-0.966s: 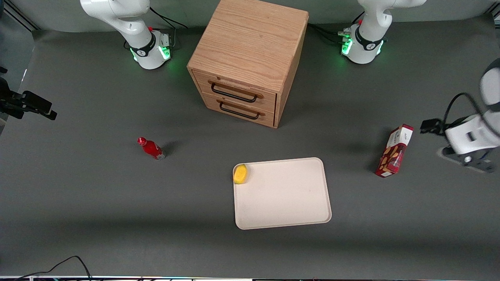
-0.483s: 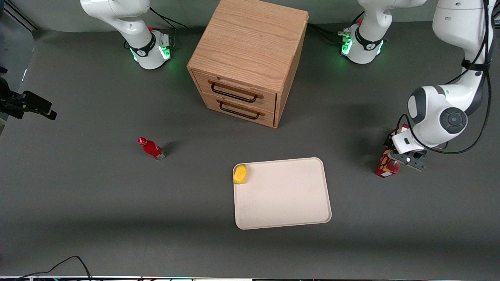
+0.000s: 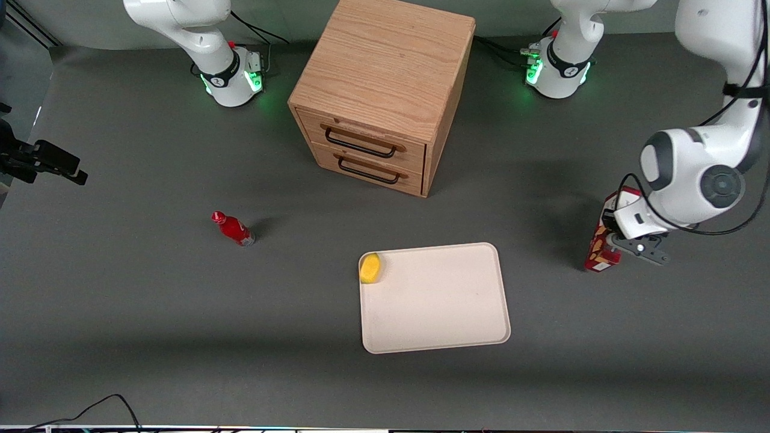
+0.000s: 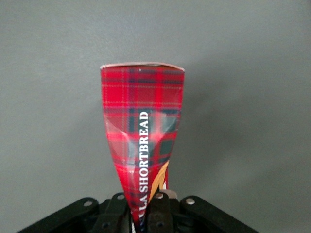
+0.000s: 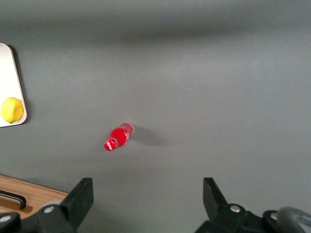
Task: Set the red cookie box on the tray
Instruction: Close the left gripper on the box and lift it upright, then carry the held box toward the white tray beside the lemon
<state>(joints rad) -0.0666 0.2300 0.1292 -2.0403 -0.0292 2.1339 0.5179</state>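
Your left gripper [image 3: 615,242] has its jaws clenched on the slim dark-red cardboard cookie box [image 4: 142,145], ready for carrying to the flat cream-white tray [image 3: 442,307]

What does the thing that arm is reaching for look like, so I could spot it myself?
Start at the wooden drawer cabinet, then the cream-white tray nearer the camera. Beside the tray, toward the working arm's end of the table, stands the red cookie box, with the gripper at its top. Unlike the small red bottle, it is a tall slim tartan carton reading SHORTBREAD.
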